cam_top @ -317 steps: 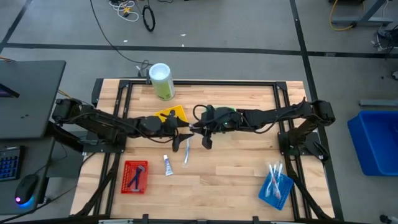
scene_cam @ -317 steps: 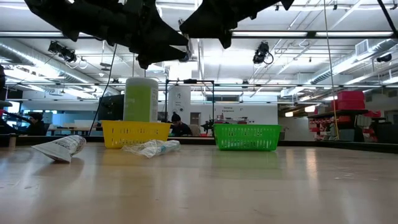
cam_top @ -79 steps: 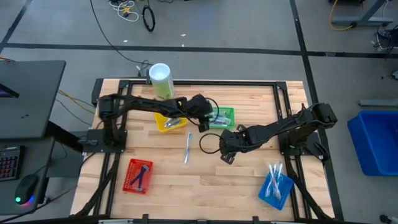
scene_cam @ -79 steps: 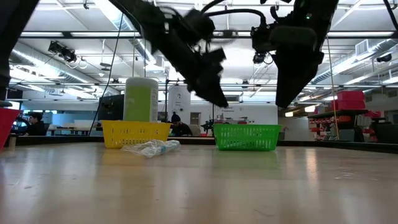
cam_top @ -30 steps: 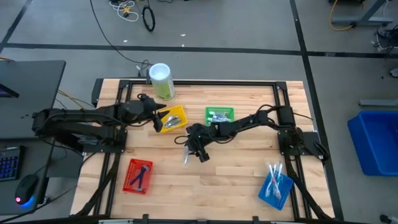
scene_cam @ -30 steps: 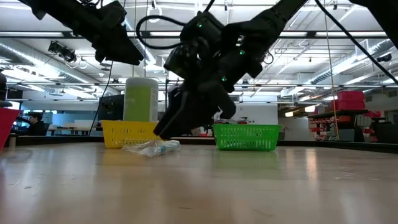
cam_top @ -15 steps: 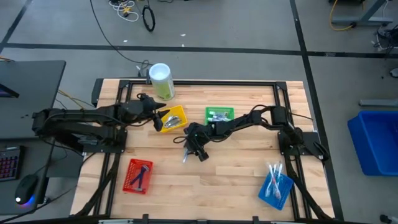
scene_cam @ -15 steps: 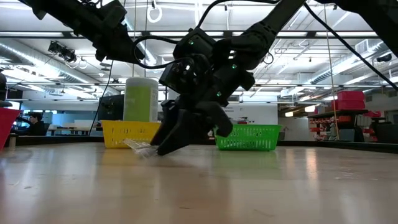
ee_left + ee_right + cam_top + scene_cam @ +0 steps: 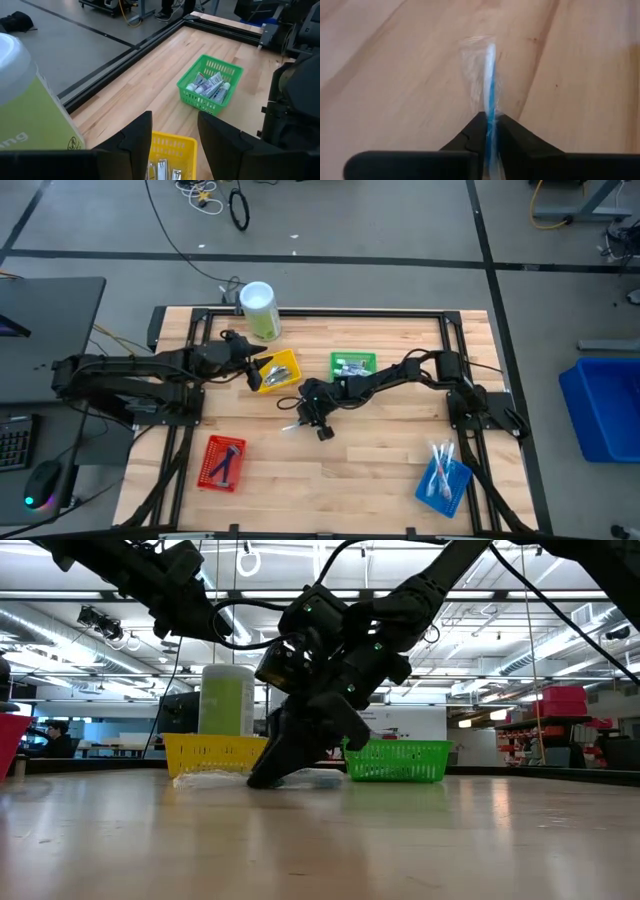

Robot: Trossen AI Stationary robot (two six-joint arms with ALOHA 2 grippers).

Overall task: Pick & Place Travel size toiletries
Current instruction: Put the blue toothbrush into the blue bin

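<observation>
A slim blue-and-white toothbrush in a clear wrapper [image 9: 291,426] lies on the table near its middle, running left to right. My right gripper [image 9: 306,419] is down at the table and shut on it. In the right wrist view the wrapper [image 9: 486,65] stretches away from the gripper [image 9: 489,121]. My left gripper [image 9: 250,366] hangs open [image 9: 175,135] over the left side of the yellow basket [image 9: 279,371], touching nothing. My right gripper pinches the wrapped toothbrush between its two fingers [image 9: 470,135], at the end nearest the gripper [image 9: 489,112]. The fingers slant down from the table's right side, along the brush's length. In the low view the brush [image 9: 205,779] lies low along the table top.
A green basket [image 9: 366,357] holding small white tubes sits behind the right gripper. The yellow basket holds metal pieces. A red basket [image 9: 207,463] with dark blue sticks and a blue basket [image 9: 456,485] with toothbrushes sit near the front edge. A green white-lidded canister [image 9: 259,311] stands at the far edge.
My right gripper has come down to the table onto the wrapped toothbrush. The toothbrush has turned about on the table: it lay pointing from far to near, and its free end now points toward the table's left edge.
</observation>
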